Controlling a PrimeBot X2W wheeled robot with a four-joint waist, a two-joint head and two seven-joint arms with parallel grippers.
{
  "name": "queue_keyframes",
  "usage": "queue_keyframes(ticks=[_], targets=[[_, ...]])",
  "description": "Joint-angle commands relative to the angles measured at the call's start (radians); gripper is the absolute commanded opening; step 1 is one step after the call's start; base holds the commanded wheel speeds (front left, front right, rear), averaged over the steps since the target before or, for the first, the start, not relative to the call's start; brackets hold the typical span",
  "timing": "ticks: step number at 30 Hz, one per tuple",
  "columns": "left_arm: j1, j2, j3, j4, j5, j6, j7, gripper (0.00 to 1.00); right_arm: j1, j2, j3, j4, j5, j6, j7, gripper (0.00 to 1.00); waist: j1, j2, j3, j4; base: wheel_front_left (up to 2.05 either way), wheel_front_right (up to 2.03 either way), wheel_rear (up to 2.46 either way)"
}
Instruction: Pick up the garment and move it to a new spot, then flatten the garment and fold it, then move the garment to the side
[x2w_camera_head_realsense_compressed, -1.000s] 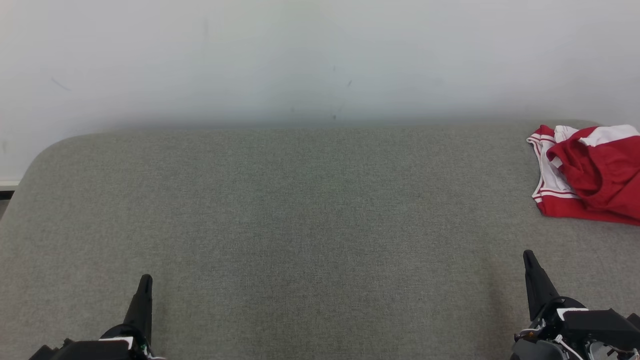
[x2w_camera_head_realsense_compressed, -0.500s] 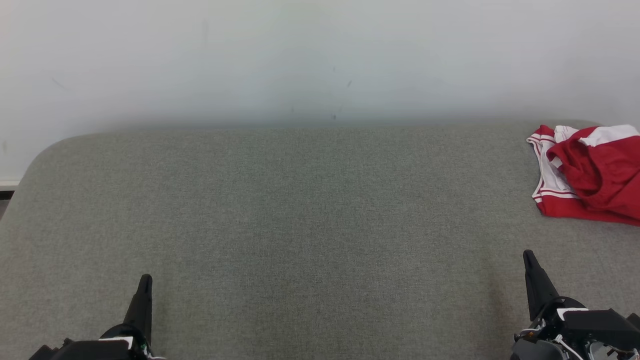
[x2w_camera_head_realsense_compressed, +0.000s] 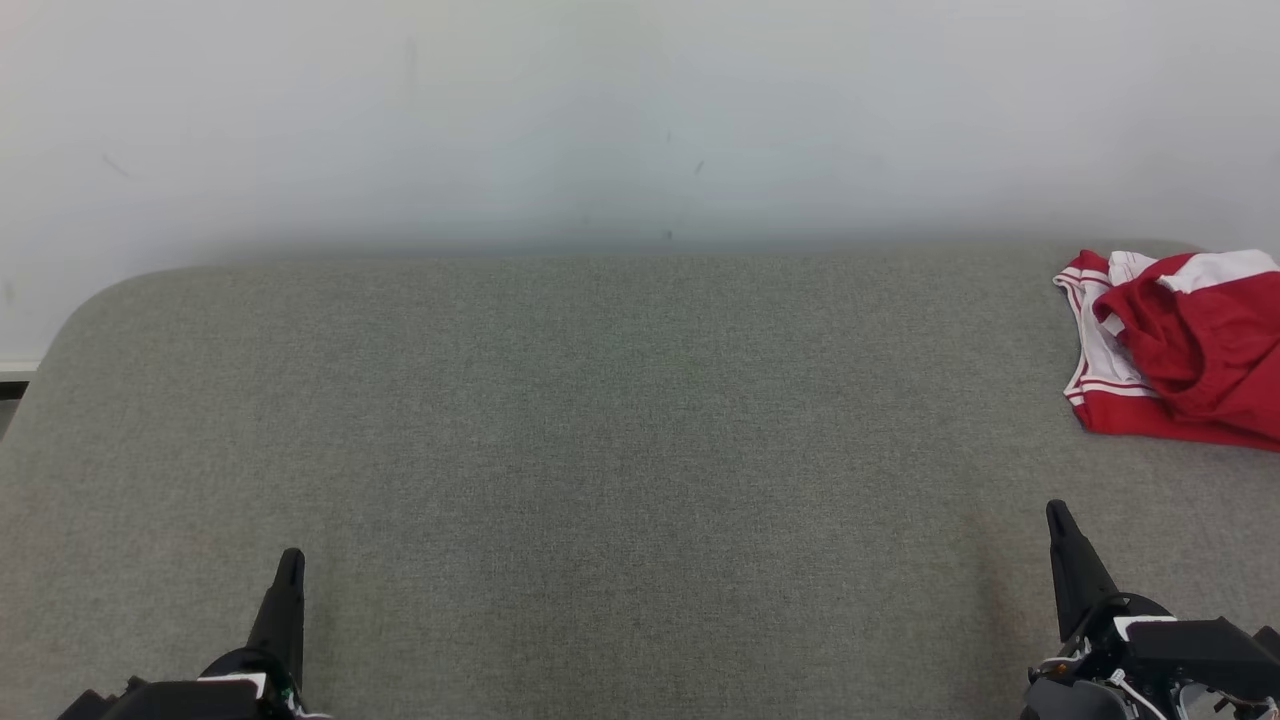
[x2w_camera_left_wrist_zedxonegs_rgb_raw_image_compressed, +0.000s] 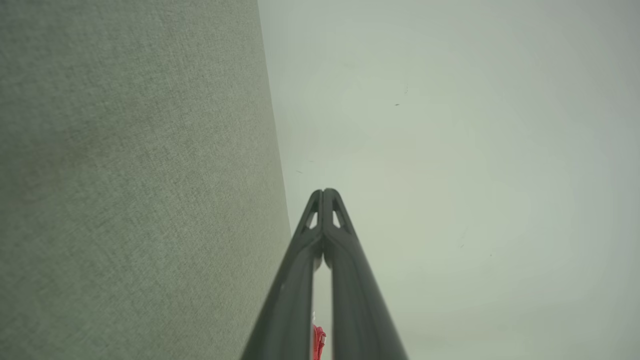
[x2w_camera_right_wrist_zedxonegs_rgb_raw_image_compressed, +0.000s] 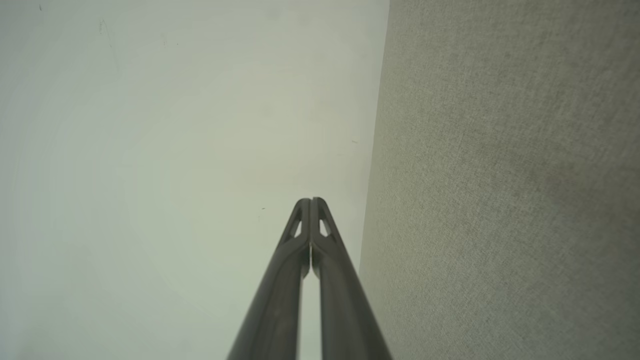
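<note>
Eyes on the garment (x2w_camera_head_realsense_compressed: 1185, 350): red cloth with broad white bands and thin red-and-white striped trim. It lies in a rumpled heap at the far right of the table (x2w_camera_head_realsense_compressed: 600, 450), and the picture's edge cuts part of it off. It looks like soft, limp knit, with folds lapping over one another and no flat outline in the part that shows.

Nearer the robot, the right tool (x2w_camera_head_realsense_compressed: 1055, 512) sits low at the near edge, well apart from the heap. In the right wrist view its 2 long dark fingers are pressed tip to tip with nothing between them. The left tool (x2w_camera_head_realsense_compressed: 290, 562) sits at the opposite near corner, and it too is closed and empty.

The table is a wide grey woven surface with a rounded corner, set against a plain pale wall (x2w_camera_head_realsense_compressed: 600, 120).

As for the step, this scene fits 2 stages: a heap waiting at the side to be lifted, or a garment already set aside with both arms parked. The crumpled look leans toward the 1st, I'd say, but the hidden part leaves it open, so I won't call the next move.
</note>
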Motion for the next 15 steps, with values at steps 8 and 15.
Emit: queue_keyframes(ticks=[8,15], targets=[[-0.009,-0.002,0.003,0.001,-0.005,0.002,0.001,0.00,-0.006,0.002,-0.001,0.000,0.001,-0.002,0.003,0.00,0.0000,-0.0001,0.000,0.000,0.00,0.00,0.00],[-0.009,-0.002,0.003,0.001,-0.005,0.002,0.001,0.00,-0.006,0.002,-0.001,0.001,0.001,-0.002,0.002,0.00,0.0000,-0.0001,0.000,0.000,0.00,0.00,0.00]])
